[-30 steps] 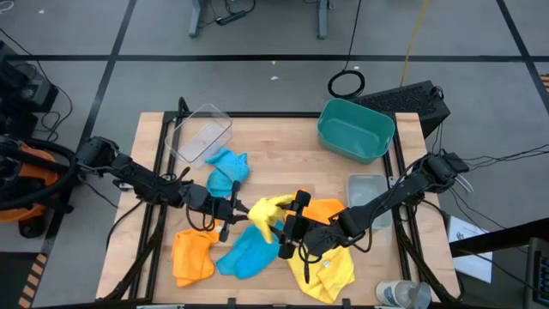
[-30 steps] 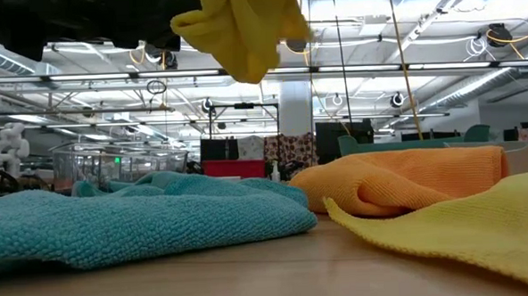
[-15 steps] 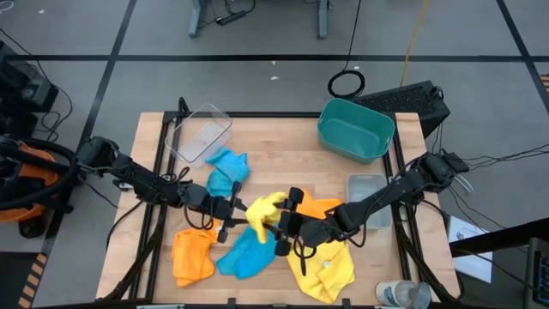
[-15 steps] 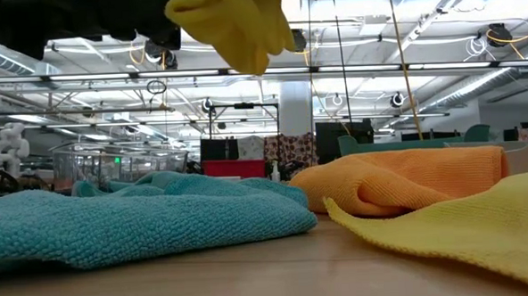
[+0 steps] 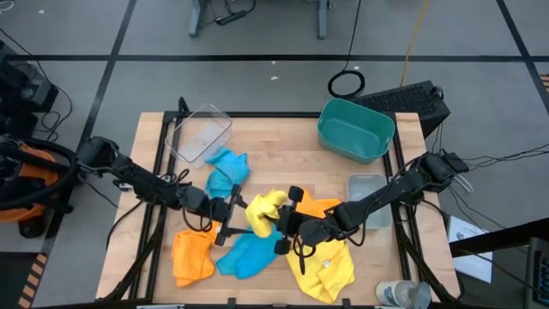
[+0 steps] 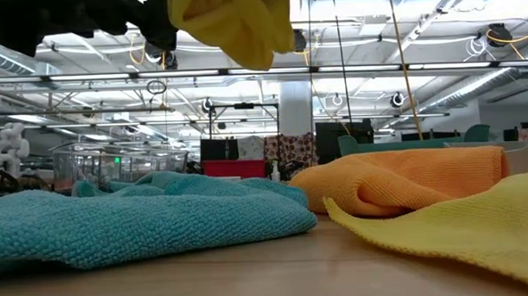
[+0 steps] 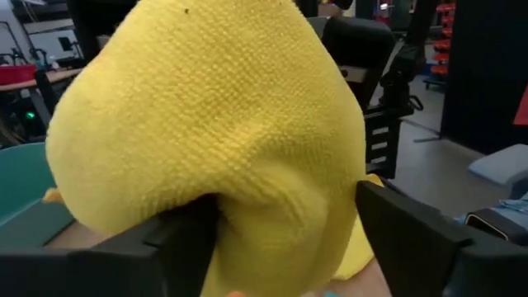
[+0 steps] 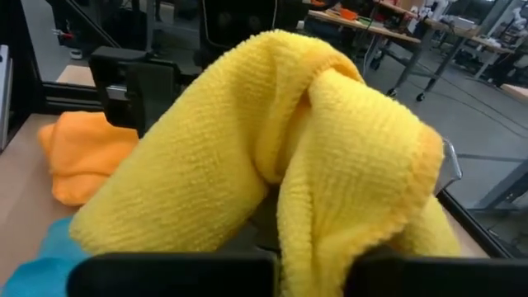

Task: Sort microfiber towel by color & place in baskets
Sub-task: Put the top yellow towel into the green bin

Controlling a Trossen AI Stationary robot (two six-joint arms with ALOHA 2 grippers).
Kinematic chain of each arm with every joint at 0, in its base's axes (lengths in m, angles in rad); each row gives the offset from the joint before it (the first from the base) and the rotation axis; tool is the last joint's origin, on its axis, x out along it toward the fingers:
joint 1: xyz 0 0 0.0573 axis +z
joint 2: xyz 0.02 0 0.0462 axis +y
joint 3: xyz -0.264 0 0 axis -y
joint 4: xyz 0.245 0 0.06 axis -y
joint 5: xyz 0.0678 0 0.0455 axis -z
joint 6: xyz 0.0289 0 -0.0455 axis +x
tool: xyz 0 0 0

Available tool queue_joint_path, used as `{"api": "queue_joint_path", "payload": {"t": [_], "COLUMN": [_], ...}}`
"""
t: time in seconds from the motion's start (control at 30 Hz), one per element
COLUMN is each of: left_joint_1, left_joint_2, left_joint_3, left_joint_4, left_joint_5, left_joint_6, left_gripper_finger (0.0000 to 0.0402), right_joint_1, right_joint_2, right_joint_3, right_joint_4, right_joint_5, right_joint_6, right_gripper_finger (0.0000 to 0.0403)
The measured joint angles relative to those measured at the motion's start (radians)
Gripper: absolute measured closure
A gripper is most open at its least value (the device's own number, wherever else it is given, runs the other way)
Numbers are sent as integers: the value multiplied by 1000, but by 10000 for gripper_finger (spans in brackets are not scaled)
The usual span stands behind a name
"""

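Observation:
A bright yellow microfiber towel (image 5: 264,209) hangs bunched above the table's middle, between my two grippers; the low view shows it (image 6: 232,24) clear of the table. My left gripper (image 5: 238,216) is open, its fingers (image 7: 181,239) standing on either side of the bunch. My right gripper (image 5: 285,223) is shut on the towel from the other side. Lying on the table are two blue towels (image 5: 227,170) (image 5: 247,254), two orange towels (image 5: 192,256) (image 5: 324,209) and another yellow towel (image 5: 322,271). My left gripper's open fingers flank the bunched yellow towel (image 7: 223,140); I cannot tell whether they touch it. My right gripper pinches a bunched fold of the yellow towel (image 8: 322,231) between its two fingers, several layers thick. It comes in about level from the table's right side. The towel is lifted clear, drooping slack.
A clear basket (image 5: 202,133) stands at the far left of the table, a teal basket (image 5: 356,129) at the far right, and a small grey basket (image 5: 367,190) near the right edge. Bare wood shows between the far baskets.
My right gripper has moved a little toward the table's left and shut on the yellow towel. My left gripper has opened around it. The towel has stayed in the air over the table's middle.

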Motion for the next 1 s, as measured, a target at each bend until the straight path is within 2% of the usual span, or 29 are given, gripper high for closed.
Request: {"api": "queue_joint_path", "payload": {"t": [0.17, 0.37, 0.47, 0.6, 0.8, 1.0], "left_joint_1": [-20, -54, -78, -99, -112, -116], "left_joint_2": [-12, -94, -161, -232, -275, -275], "left_joint_3": [0, 0, 1, 1, 1, 1], "left_joint_4": [-10, -69, -180, -311, -354, -356], "left_joint_5": [-47, -94, -139, -147, -168, -169], "left_joint_6": [0, -1, -26, -80, -105, -102], "left_gripper_finger": [82, 77, 77, 77, 77, 77], "right_joint_1": [27, 81, 104, 133, 166, 192], "right_joint_2": [-7, -49, -82, -150, -276, -381], "right_joint_3": [0, 0, 0, 0, 0, 0], "right_joint_4": [-2, -68, -78, -68, -128, -230], "right_joint_5": [57, 182, 188, 189, 189, 187], "right_joint_6": [-33, -64, -78, -135, -181, -132], "right_gripper_finger": [395, 398, 400, 400, 400, 401]}}
